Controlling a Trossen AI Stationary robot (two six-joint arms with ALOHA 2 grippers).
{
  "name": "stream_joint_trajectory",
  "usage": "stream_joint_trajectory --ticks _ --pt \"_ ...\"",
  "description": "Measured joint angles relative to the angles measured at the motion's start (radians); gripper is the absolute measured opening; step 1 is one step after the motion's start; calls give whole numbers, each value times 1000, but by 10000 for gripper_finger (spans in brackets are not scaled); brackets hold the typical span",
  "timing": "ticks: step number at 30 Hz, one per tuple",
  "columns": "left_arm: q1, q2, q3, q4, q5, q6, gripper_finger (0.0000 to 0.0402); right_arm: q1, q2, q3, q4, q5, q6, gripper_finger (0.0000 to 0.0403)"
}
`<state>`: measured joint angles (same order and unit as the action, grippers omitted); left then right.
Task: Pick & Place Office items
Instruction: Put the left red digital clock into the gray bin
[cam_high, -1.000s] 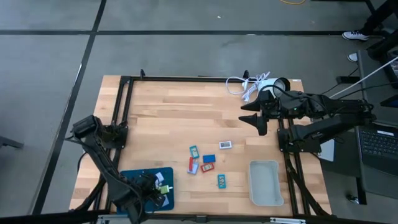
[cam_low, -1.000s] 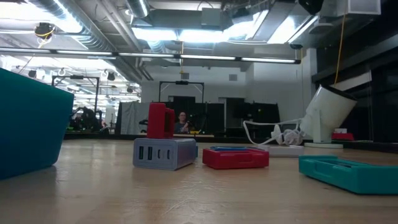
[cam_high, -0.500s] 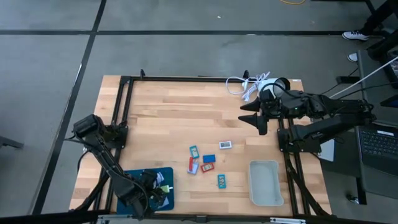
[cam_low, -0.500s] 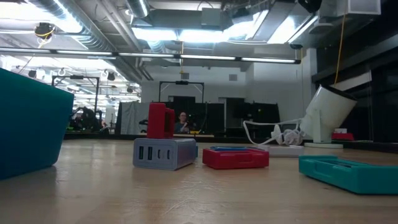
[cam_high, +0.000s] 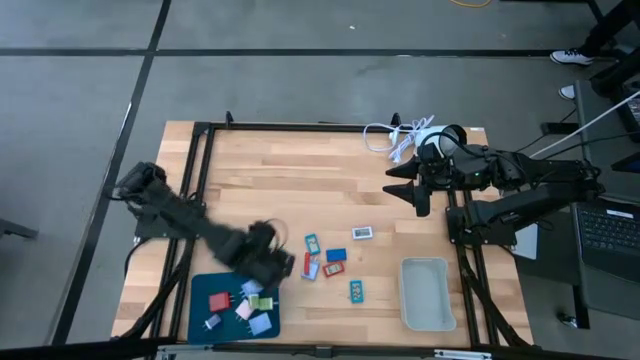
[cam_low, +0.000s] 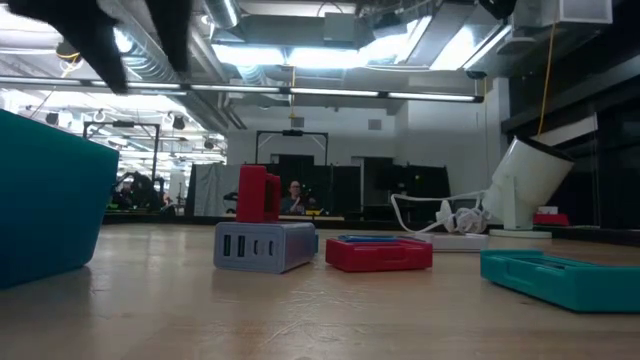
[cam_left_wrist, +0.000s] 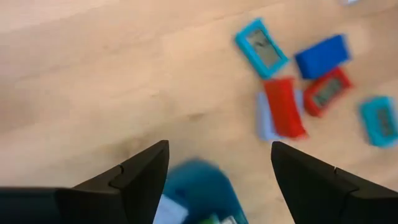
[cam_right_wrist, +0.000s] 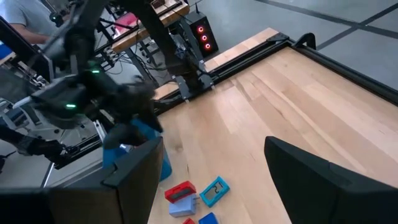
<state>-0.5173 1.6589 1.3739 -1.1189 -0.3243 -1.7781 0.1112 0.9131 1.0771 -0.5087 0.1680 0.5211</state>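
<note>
Several small office items lie flat mid-table: a teal piece (cam_high: 311, 241), a blue one (cam_high: 336, 255), a red one (cam_high: 310, 266), another red one on top of a pale blue charger, another teal one (cam_high: 356, 290) and a white one (cam_high: 362, 232). The left wrist view shows the red piece (cam_left_wrist: 284, 106) and the blue piece (cam_left_wrist: 321, 55). More pieces lie in the blue bin (cam_high: 204, 284) at the near left. My left gripper (cam_high: 283, 266) (cam_left_wrist: 217, 168) hovers open and empty between the bin and the cluster. My right gripper (cam_high: 415, 192) (cam_right_wrist: 221, 180) waits open at the far right.
A white lamp with a coiled cord (cam_high: 415, 135) stands at the far right. An empty pale tray (cam_high: 425, 292) sits at the near right. Black frame rails (cam_high: 195, 180) run along the table's left and right sides. Bare wood lies across the far middle.
My left gripper has swung out from over the blue bin toward the far edge and the right, and now stands beside the cluster of pieces. The pieces left in the bin now show uncovered. The right arm has kept still.
</note>
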Motion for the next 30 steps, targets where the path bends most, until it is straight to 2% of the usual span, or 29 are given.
stream_joint_trajectory --ticks 3,6,10,13,25,30 --pt "107 37 -1 46 77 106 278 0 0 0 0 0 -5 284" --pt "191 81 -1 99 196 178 278 0 0 0 0 0 -7 284" --pt "246 147 -1 177 288 232 278 0 0 0 0 -3 -19 284" --pt "261 181 0 242 321 247 278 0 0 0 0 -23 -35 284" --pt "271 199 23 277 350 217 279 0 0 0 -1 -57 -62 284" --pt "275 199 88 286 282 240 279 0 0 0 0 -57 -63 284"
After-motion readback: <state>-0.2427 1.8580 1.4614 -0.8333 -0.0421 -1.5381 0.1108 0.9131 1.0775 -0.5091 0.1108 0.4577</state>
